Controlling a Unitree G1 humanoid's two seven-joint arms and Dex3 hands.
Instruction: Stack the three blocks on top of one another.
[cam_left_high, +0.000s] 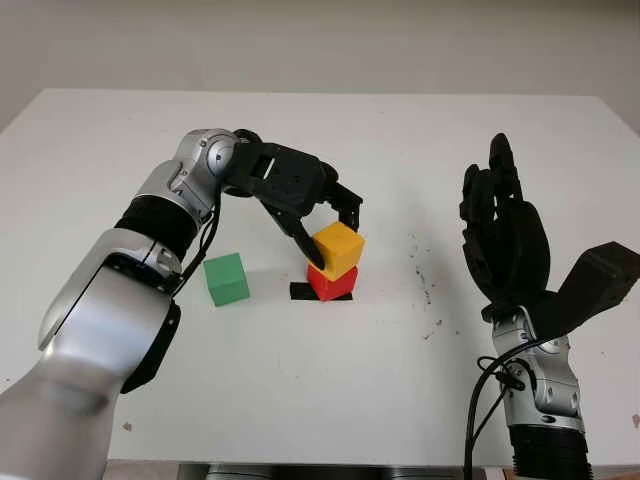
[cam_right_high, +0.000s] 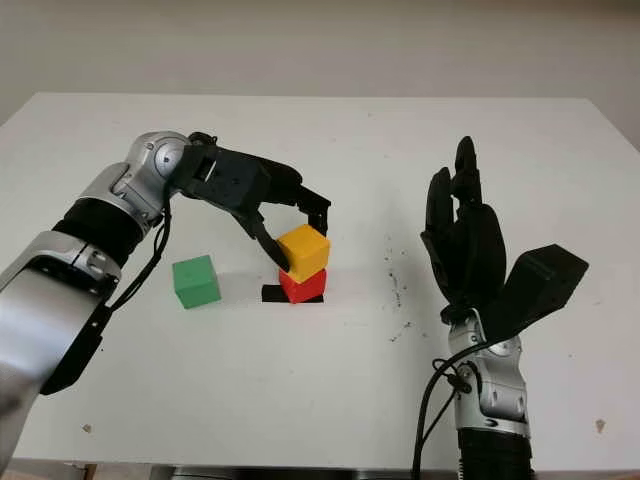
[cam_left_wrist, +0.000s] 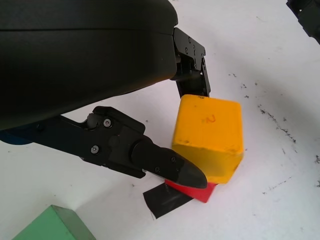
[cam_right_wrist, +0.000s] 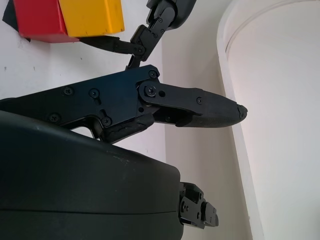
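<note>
The left arm reaches in from the lower left of the frame toward the centre, its left hand (cam_left_high: 322, 222) clasping the yellow block (cam_left_high: 339, 248) between fingers (cam_left_wrist: 167, 167) on either side. That block sits tilted on the red block (cam_left_high: 331, 282), which stands on a black mark (cam_left_high: 301, 291) on the white table (cam_left_high: 320, 380). One green block (cam_left_high: 226, 278) stands alone just left of them: three blocks in all. At the right, the right hand (cam_left_high: 505, 235) is raised upright, open, holding nothing.
</note>
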